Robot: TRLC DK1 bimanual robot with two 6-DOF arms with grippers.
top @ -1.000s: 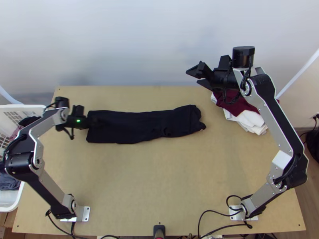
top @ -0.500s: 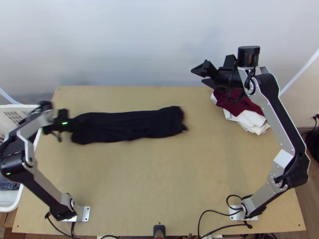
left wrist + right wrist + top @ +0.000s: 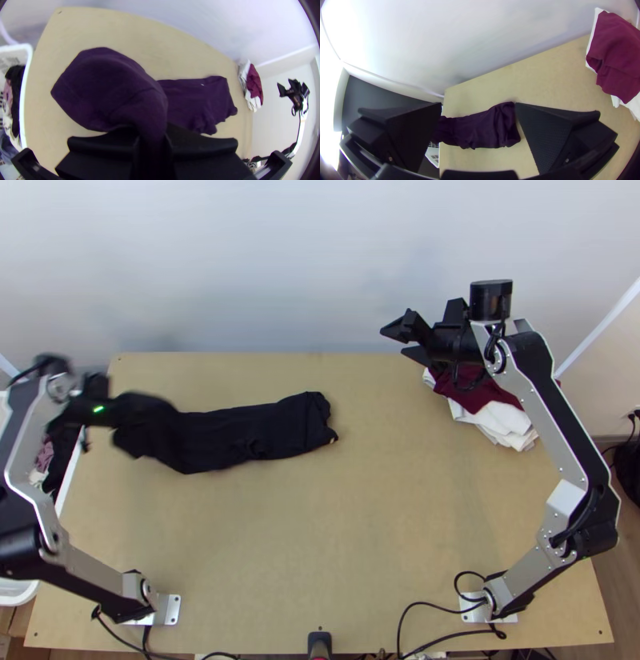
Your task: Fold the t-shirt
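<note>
T-shirt (image 3: 224, 436) is folded into a strip, one end pinched by left gripper (image 3: 151, 138). Crosswise folds are probably left tbh, right gripper (image 3: 478, 106) is held wide

Top cam high over near edge of table (image 3: 384, 556), aimed steeply down, L wrist cam close above shirt (image 3: 110, 86), facing down, R wrist cam farther from shirt, angled across toward basket (image 3: 22, 113), both wrist views sharing shirt, basket & clothes pile (image 3: 255, 83).
</note>
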